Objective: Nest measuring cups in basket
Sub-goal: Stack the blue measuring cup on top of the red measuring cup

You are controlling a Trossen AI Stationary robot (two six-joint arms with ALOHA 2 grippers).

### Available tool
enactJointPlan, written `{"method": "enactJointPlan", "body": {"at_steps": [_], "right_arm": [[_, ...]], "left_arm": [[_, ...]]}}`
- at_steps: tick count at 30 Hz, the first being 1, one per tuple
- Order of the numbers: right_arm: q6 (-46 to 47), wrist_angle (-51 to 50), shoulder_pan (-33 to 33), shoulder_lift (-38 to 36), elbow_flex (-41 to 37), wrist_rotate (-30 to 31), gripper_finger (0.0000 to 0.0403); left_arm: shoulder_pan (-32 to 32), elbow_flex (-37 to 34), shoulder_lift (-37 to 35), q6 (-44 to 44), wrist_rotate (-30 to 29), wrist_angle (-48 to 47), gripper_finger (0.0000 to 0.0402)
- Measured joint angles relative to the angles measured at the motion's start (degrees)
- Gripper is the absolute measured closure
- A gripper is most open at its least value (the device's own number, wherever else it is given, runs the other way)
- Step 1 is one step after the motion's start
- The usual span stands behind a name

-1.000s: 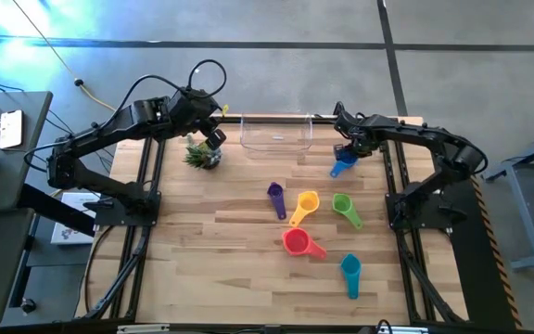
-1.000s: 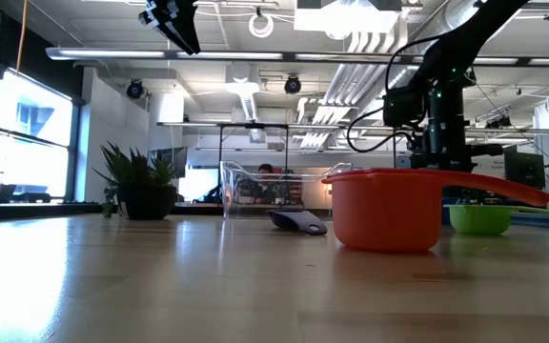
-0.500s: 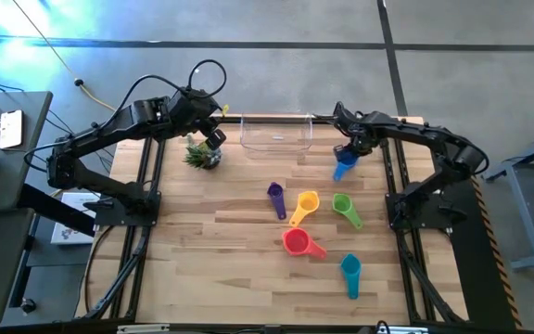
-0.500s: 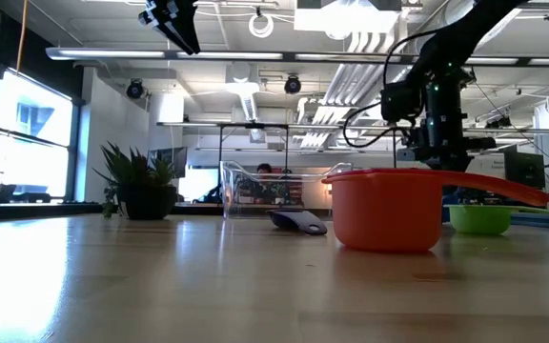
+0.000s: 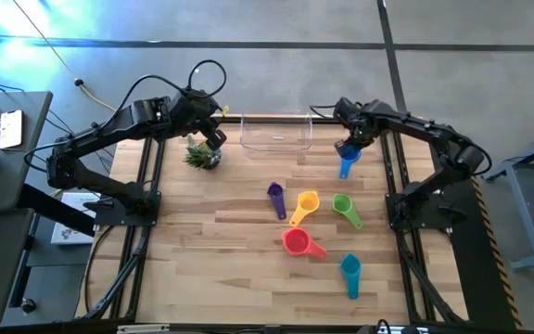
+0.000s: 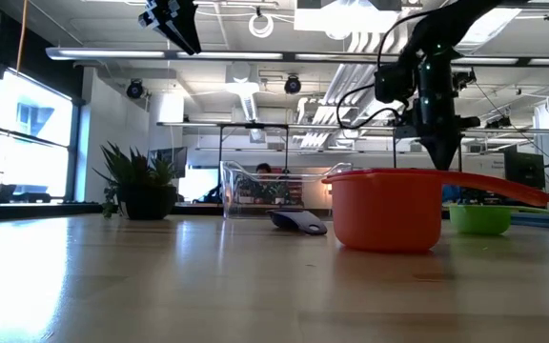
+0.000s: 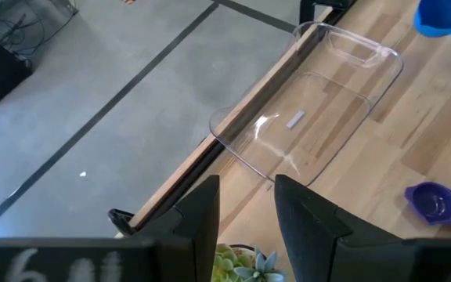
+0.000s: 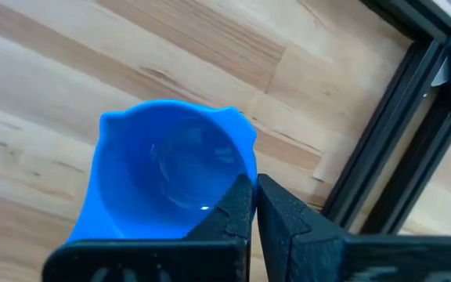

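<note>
Gripping the blue cup (image 5: 345,167) by its rim, the right pincer (image 5: 348,148) is clamped shut on it at about two o'clock on the surface (image 5: 230,232), just right of the clear basket (image 5: 275,134) at twelve. The left pincer (image 5: 213,133) hangs slightly parted over the plant (image 5: 201,154) at ten. Purple (image 5: 275,195), yellow (image 5: 305,203), green (image 5: 343,205), red (image 5: 298,242) and teal (image 5: 350,269) cups lie around centre to five o'clock.

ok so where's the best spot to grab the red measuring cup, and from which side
Probably by its handle. In the high view the red measuring cup sits upright with its mouth open, and its short handle sticks out flat toward the teal cup. Coming straight down from above with the fingers across the handle looks simplest; the round bowl is likely too wide. The yellow cup lies close beside the bowl, the handle side is freer.
</note>
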Motion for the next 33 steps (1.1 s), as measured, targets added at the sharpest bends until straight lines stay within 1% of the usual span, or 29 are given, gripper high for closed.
{"method": "enactJointPlan", "body": {"at_steps": [4, 9, 15, 18, 24, 27, 33], "right_arm": [[-2.62, -1.89, 0.00, 0.00, 1.17, -1.10, 0.0403], [-6.45, -2.64, 0.34, 0.00, 1.55, -4.81, 0.0403], [-10.71, -3.56, 2.09, -0.18, 1.55, -10.62, 0.0403], [-11.97, -3.99, 3.34, -1.61, 1.55, -13.31, 0.0403], [-12.43, -4.08, 7.41, -6.96, 1.55, -18.13, 0.0403], [-13.21, -4.06, 10.82, -9.02, 1.55, -20.45, 0.0403], [-12.67, -3.29, 20.20, -9.68, 1.55, -23.53, 0.0403]], "left_arm": [[-0.01, 0.00, -0.01, -0.03, 0.09, 0.00, 0.0289], [0.00, 0.00, -0.01, 0.00, 0.09, 0.00, 0.0289], [-0.01, 0.00, -0.01, 0.00, 0.09, 0.00, 0.0289], [0.00, 0.00, -0.02, 0.02, 0.09, 0.00, 0.0289], [0.00, 0.00, -0.02, -0.04, 0.23, 0.00, 0.0289], [0.00, 0.00, -0.01, -1.94, 2.23, 0.00, 0.0289], [-0.21, 0.00, -0.02, -5.67, 10.67, -0.75, 0.0289]]}}
